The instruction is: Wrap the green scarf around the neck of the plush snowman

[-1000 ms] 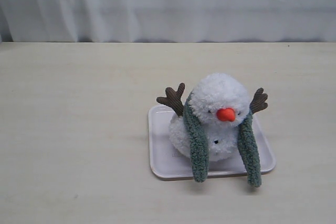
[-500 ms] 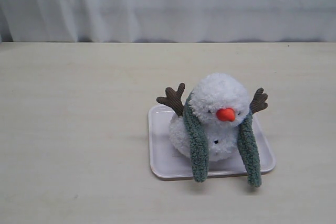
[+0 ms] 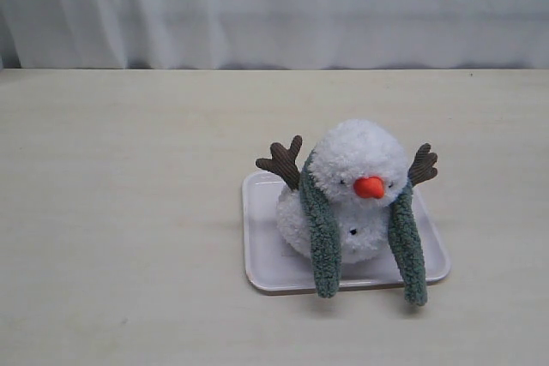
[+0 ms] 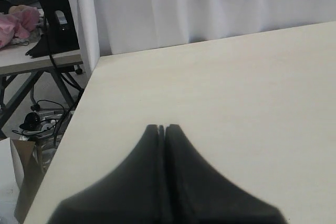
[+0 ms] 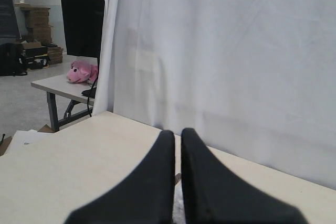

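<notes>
Left end effector (image 4: pixel 161 128) and right end effector (image 5: pixel 177 135) are closed, empty; I count one plush snowman (image 3: pixel 356 160), one green scarf (image 3: pixel 324 237), both well apart from them.

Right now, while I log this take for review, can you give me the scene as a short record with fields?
snowman: plush snowman sits on the white tray, facing the camera
scarf: green scarf passes behind the neck; both ends hang down the front, uncrossed, tips past the tray's front edge
left gripper: left gripper shut, empty, above bare table
right gripper: right gripper shut, empty
exterior view: no arm in sight
</notes>
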Available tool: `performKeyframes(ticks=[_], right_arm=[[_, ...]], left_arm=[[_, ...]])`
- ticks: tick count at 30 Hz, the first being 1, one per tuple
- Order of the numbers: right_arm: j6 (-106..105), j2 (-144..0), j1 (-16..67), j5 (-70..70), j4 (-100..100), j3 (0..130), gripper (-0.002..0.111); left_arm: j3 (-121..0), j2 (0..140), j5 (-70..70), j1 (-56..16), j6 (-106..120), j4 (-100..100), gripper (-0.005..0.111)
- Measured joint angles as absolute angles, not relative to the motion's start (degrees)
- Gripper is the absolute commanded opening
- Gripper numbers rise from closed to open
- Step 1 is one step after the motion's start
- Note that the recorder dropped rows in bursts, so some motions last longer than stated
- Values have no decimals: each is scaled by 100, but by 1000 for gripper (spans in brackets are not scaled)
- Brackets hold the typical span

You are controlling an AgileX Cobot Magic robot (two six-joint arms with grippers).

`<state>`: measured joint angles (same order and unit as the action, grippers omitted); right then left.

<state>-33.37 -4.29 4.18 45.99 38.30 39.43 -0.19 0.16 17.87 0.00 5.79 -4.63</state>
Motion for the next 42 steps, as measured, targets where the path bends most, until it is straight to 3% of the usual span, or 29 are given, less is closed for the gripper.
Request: performKeyframes(ticks=[31,42], right_arm=[[-3337,-413,418,4599,3830,3943,4],[-3337,-17,418,4237,2517,3967,4]], left_arm=[[-19,16,1787,0,579,-463,0],[-19,16,1798,0,579,-463,0]])
